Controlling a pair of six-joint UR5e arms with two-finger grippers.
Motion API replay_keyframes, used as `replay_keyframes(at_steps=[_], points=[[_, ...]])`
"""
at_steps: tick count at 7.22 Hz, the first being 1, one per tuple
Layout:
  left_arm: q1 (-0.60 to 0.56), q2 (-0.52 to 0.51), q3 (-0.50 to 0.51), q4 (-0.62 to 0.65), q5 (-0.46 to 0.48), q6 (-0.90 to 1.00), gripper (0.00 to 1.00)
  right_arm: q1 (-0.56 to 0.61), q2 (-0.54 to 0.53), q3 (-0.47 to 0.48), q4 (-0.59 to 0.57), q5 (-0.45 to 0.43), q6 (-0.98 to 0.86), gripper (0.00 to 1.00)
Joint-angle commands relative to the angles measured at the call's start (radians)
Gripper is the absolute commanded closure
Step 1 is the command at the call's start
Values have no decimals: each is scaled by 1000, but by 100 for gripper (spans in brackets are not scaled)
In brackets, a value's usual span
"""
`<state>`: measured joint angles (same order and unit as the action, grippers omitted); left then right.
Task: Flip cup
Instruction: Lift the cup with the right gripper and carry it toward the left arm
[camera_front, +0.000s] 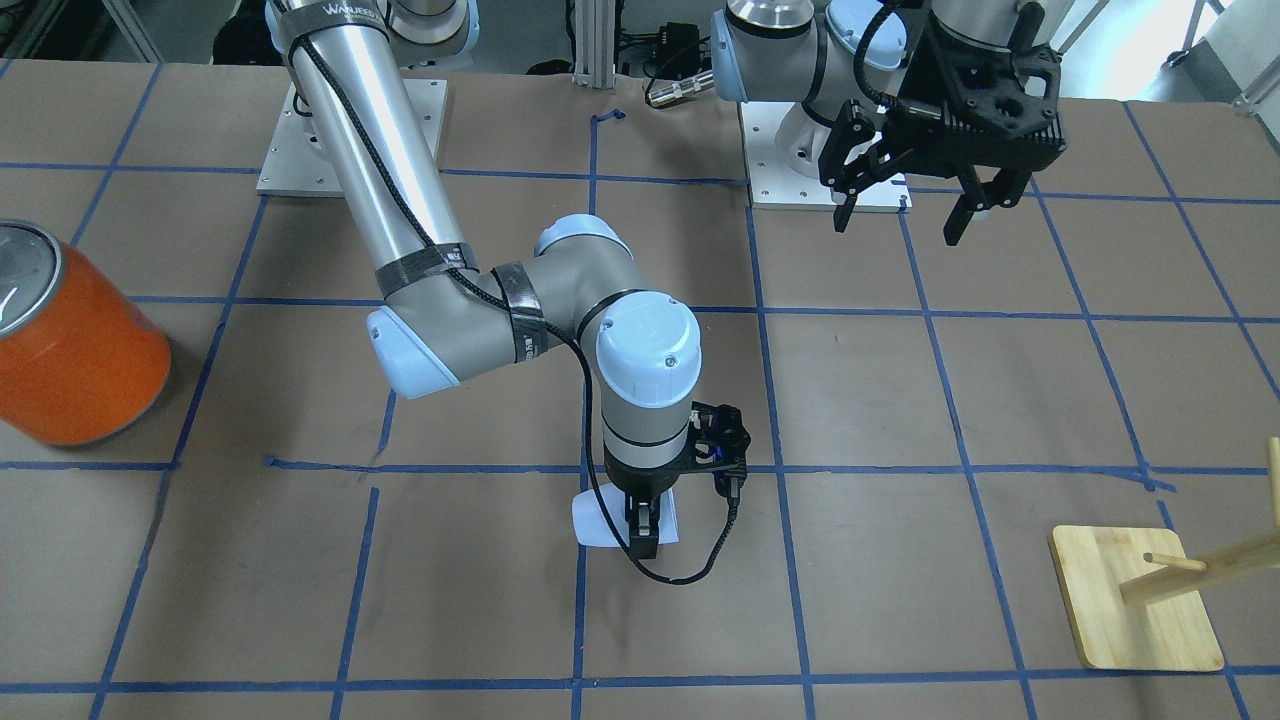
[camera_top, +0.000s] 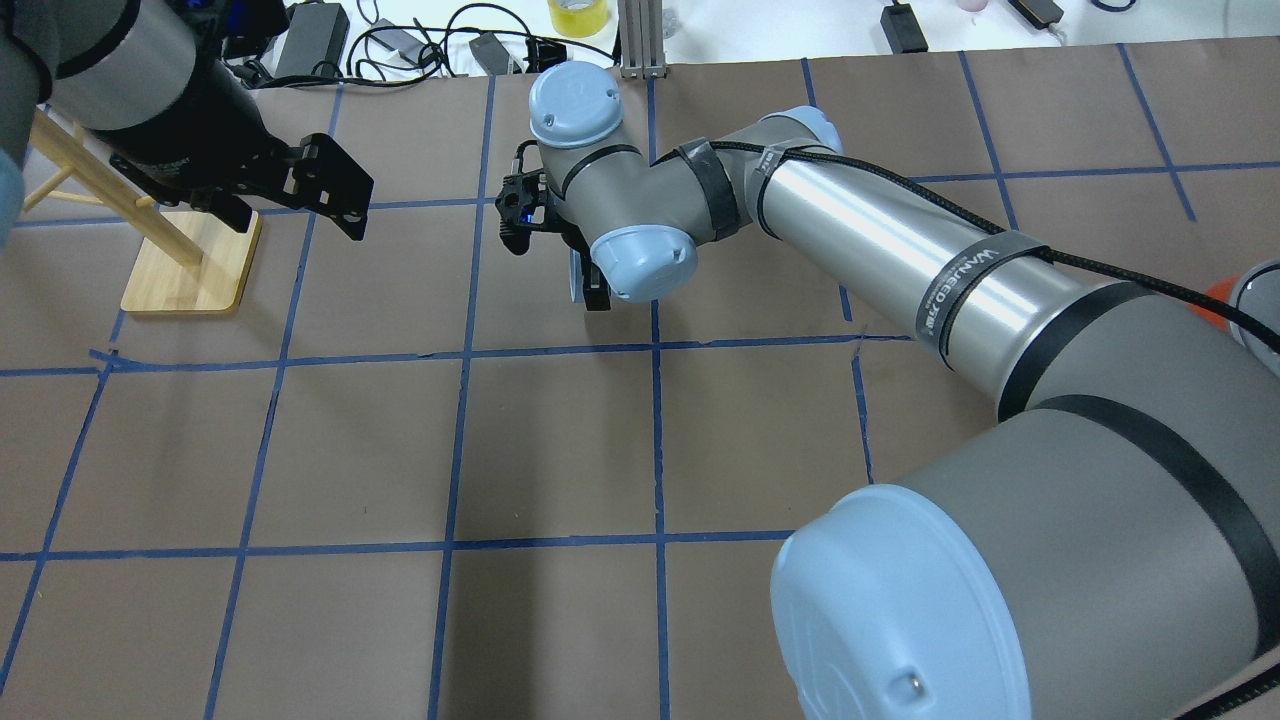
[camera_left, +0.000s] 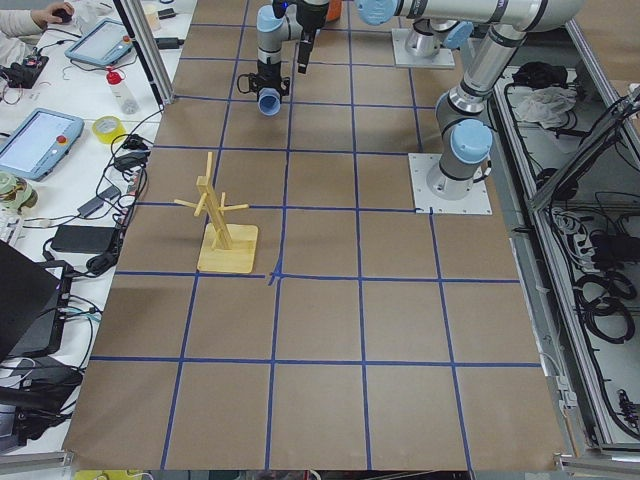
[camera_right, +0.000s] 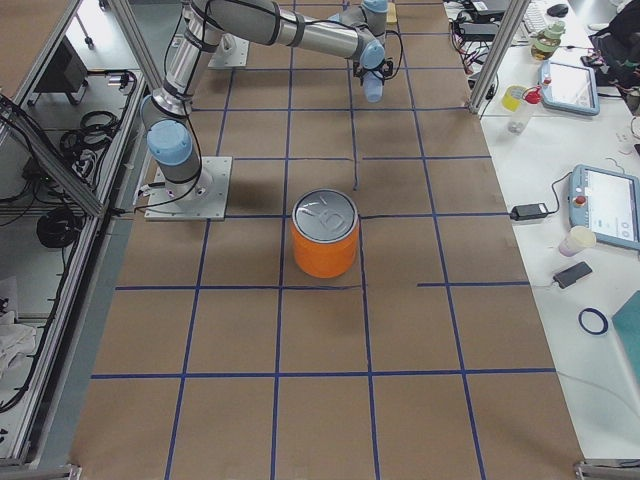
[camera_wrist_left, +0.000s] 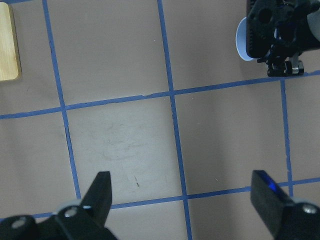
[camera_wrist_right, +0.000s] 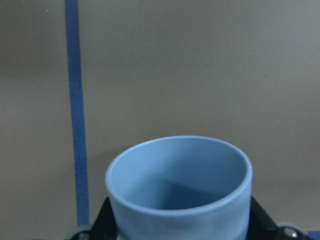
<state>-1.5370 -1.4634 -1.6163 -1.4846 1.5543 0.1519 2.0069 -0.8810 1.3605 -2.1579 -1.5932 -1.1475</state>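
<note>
Tape (camera_front: 850, 312) grids the brown paper (camera_front: 900, 580) beneath the cup (camera_front: 596, 522).

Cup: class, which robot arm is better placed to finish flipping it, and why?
Right. The right gripper clamps the cup; the left gripper hangs open, well away from it, high above the table.

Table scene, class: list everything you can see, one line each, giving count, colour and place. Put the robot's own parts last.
cup: one, pale blue, between the right gripper's fingers, mid-table
canister: one, orange with silver top, upright near the table's end on the robot's right
rack: one, pale wood, upright toward the robot's left end
table: one, brown with a blue tape grid
right arm: one, silver-grey, reaching to mid-table
left arm: one, grey, near its base
right gripper: one, black, shut on the cup
left gripper: one, black, open, empty
</note>
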Motion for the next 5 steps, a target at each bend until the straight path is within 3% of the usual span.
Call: replay_keyframes(at_steps=[1, 4, 5], points=[[0, 0, -1, 1, 0, 0, 0, 1, -4, 58, -3, -16, -20, 31], [0, 0, -2, 1, 0, 0, 0, 12, -6, 46, -7, -13, -8, 25], [0, 0, -2, 0, 0, 0, 0, 13, -6, 46, -5, -13, -8, 16]])
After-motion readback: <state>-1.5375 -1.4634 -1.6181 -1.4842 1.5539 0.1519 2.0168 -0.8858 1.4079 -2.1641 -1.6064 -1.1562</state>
